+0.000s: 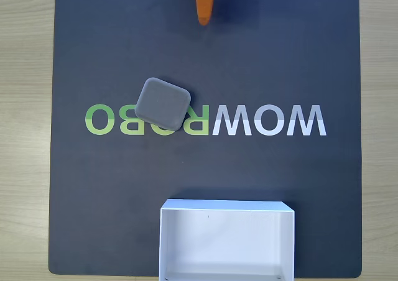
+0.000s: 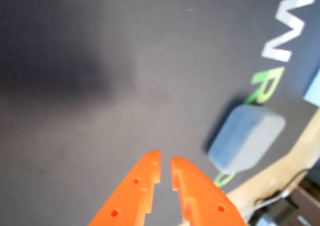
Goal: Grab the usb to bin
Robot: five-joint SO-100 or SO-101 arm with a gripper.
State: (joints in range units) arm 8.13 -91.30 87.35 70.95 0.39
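The orange gripper [image 2: 165,172], nearly clenched and empty, hovers over the dark mat [image 1: 93,45], apart from the grey usb [image 1: 162,104] and white bin [image 1: 227,214].

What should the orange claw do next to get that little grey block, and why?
Probably open and swing toward the usb. In the wrist view the gripper looks nearly closed, holds nothing, and the block sits off to its right on the dark mat, far from the bin.
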